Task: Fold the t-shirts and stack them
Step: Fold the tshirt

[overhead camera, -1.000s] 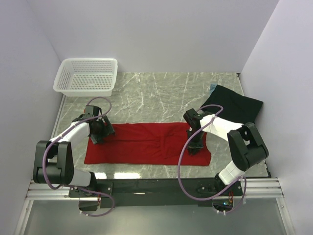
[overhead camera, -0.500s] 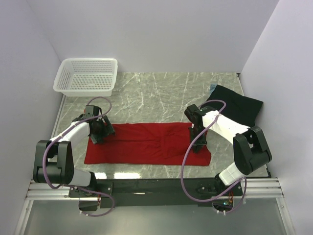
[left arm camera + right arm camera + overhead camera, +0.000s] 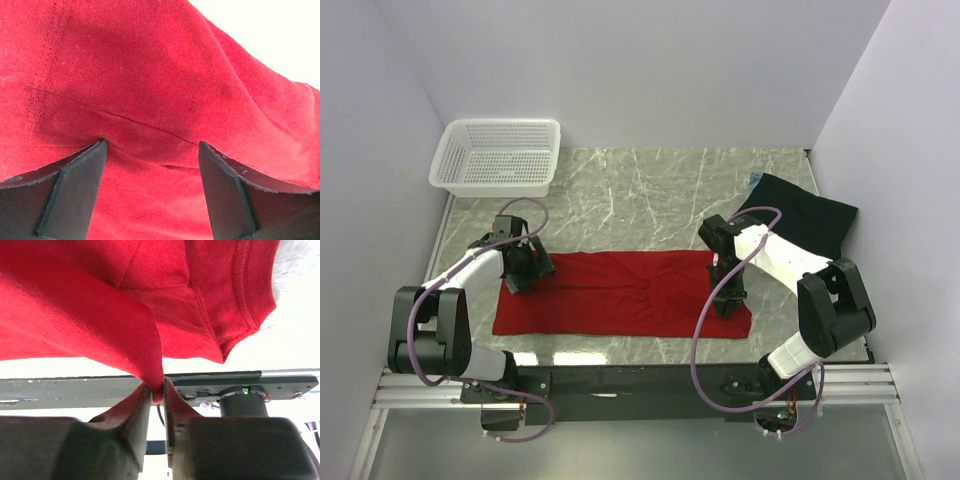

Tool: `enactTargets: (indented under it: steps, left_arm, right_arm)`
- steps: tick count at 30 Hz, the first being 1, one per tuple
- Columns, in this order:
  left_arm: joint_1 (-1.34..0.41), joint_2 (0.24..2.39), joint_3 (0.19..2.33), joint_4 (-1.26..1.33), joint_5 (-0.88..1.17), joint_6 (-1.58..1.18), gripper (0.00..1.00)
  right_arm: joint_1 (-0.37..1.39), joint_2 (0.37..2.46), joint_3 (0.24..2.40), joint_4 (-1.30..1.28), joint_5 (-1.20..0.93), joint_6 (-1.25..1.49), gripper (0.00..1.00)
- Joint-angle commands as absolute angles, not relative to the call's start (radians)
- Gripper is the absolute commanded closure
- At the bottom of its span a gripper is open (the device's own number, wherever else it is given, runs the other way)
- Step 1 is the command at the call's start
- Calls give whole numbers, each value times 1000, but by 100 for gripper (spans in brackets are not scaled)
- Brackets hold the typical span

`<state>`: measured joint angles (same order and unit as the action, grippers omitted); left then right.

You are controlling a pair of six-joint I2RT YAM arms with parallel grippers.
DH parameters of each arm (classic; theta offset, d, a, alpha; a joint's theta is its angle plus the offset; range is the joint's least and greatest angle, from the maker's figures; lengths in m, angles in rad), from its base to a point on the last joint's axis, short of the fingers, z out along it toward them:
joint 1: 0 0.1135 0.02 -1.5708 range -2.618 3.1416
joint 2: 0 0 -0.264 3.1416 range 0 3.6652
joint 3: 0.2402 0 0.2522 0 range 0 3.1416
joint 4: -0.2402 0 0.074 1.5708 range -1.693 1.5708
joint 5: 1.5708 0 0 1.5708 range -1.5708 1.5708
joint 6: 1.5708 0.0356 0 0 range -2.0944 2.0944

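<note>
The red t-shirt (image 3: 620, 295) lies spread flat across the near middle of the table. My left gripper (image 3: 517, 270) stands open over its left end, both fingertips (image 3: 80, 175) pressing down on the red cloth (image 3: 150, 75). My right gripper (image 3: 725, 298) is at the shirt's right end, shut on a pinched-up fold of red cloth (image 3: 75, 300) that hangs into the jaws (image 3: 157, 392). The black t-shirt (image 3: 800, 220) lies at the back right, with a light blue edge (image 3: 756, 178) showing at its far corner.
A white mesh basket (image 3: 498, 155) stands at the back left corner. Grey walls close in the marble table (image 3: 650, 190) on three sides. The arms' base rail (image 3: 640, 380) runs along the near edge.
My right arm has shifted slightly toward the near right, and its jaws now pinch a fold of the red shirt's right end. The left arm has not moved.
</note>
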<state>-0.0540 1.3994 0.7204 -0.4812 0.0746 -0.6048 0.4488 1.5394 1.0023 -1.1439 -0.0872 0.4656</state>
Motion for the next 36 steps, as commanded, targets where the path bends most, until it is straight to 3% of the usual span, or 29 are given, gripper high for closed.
enactTargets:
  steps: [1, 6, 9, 15, 20, 27, 36]
  left_arm:
    - [-58, 1407, 730, -474, 75, -589, 20]
    - [-57, 1397, 736, -477, 63, -589, 20]
    - [-57, 1402, 770, -501, 57, -581, 20]
    - [-55, 1391, 880, -554, 67, -587, 20]
    - [-54, 1381, 920, -587, 75, -597, 19]
    - [-35, 1350, 894, -635, 48, -572, 19]
    - [74, 1307, 865, -643, 118, -558, 18]
  right_arm:
    - [440, 1503, 1002, -1189, -74, 460, 75]
    - [442, 1511, 1038, -1227, 44, 488, 53]
    - [445, 1502, 1115, -1236, 100, 502, 49]
    - [563, 1505, 1255, -1105, 5, 417, 50]
    - [675, 1609, 1239, -928, -185, 382, 52]
    - [814, 1779, 1240, -847, -210, 385, 53]
    - [841, 1795, 1140, -746, -193, 417, 52]
